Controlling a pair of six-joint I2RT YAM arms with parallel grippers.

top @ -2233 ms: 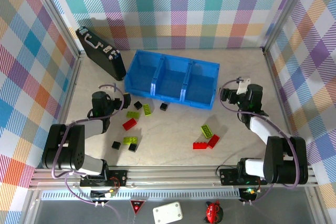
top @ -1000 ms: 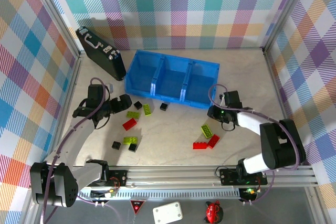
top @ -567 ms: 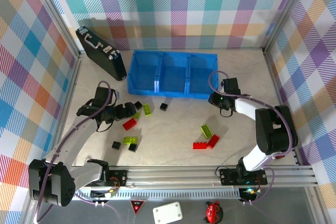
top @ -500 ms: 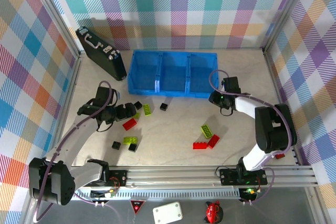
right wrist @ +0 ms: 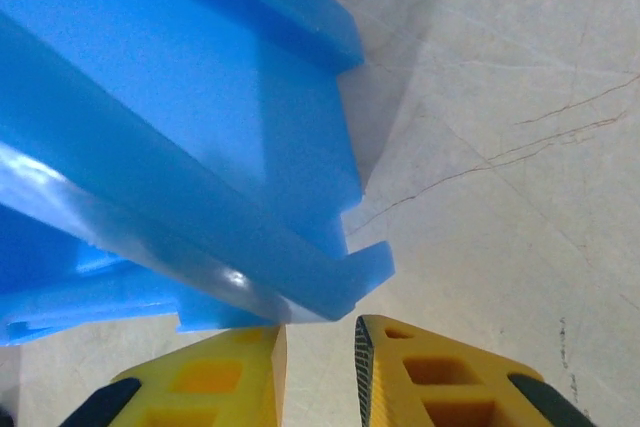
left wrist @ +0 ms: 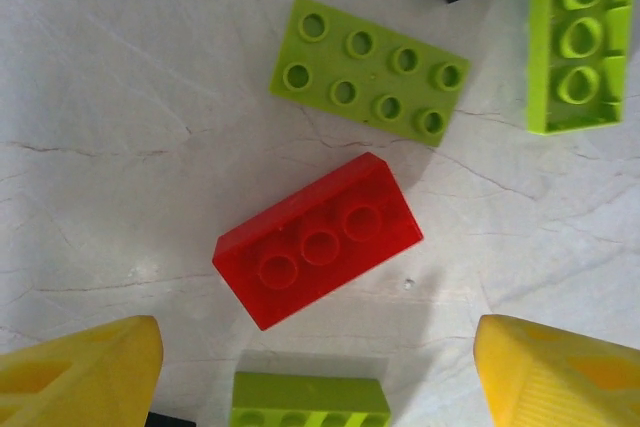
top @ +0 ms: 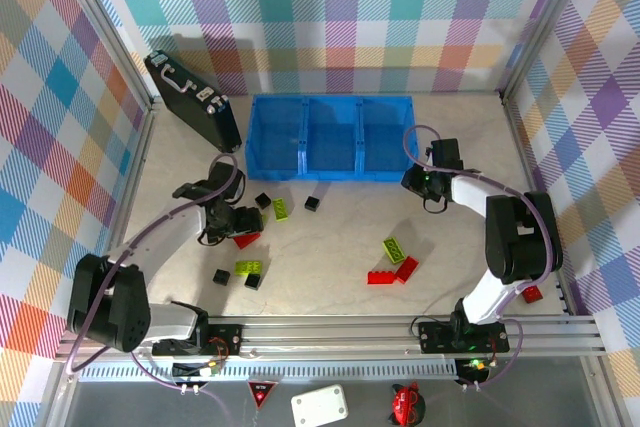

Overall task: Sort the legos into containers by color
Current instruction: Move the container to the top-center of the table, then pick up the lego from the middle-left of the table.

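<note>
The blue tray [top: 330, 137] with its three containers stands square to the back wall. Red, lime and black legos lie loose in front of it. My left gripper [top: 243, 227] hangs open over a red brick [left wrist: 318, 242], one yellow finger [left wrist: 80, 372] on each side and apart from it. Close round that brick lie a flat lime plate [left wrist: 370, 70], a lime brick [left wrist: 580, 37] and another lime brick [left wrist: 310, 402]. My right gripper [top: 412, 180] is partly shut, and its fingertips [right wrist: 440, 377] sit against the tray's front right corner [right wrist: 350, 267].
A black case [top: 192, 99] leans at the back left beside the tray. More bricks lie at the centre right: a lime one [top: 395, 248] and two red ones [top: 380, 277]. Black bricks [top: 313, 203] sit near the tray front. Checked walls close three sides.
The tray has swung from skewed to square while my right gripper moved back with its corner. My left gripper has come right and down over the red brick, its jaws narrowing a little.
</note>
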